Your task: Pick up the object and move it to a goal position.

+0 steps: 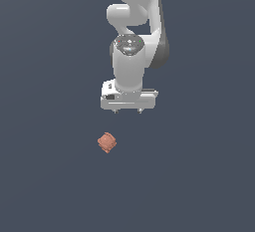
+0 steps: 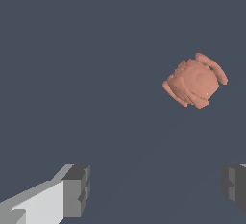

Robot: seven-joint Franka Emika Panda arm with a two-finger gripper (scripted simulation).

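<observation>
Gripper (image 1: pixel 127 110) spread wide, nothing between the jaws; object (image 1: pixel 106 142) lies apart on the flat grey surface (image 1: pixel 199 176).

Ext. view: white Panda arm (image 1: pixel 133 37) comes down from 12 o'clock, wrist pointing straight down, two short fingertips (image 1: pixel 115 110) just showing under the white hand. Object is a small reddish-orange lumpy, faceted thing at approx. 7 o'clock from the gripper, near but not touching, much narrower than the hand. Wrist view: two dark grey pads (image 2: pixel 77 192) sit far apart w/ bare surface between them; object (image 2: pixel 195 81) is outside the gap, clear of both pads. No containers in either view.
</observation>
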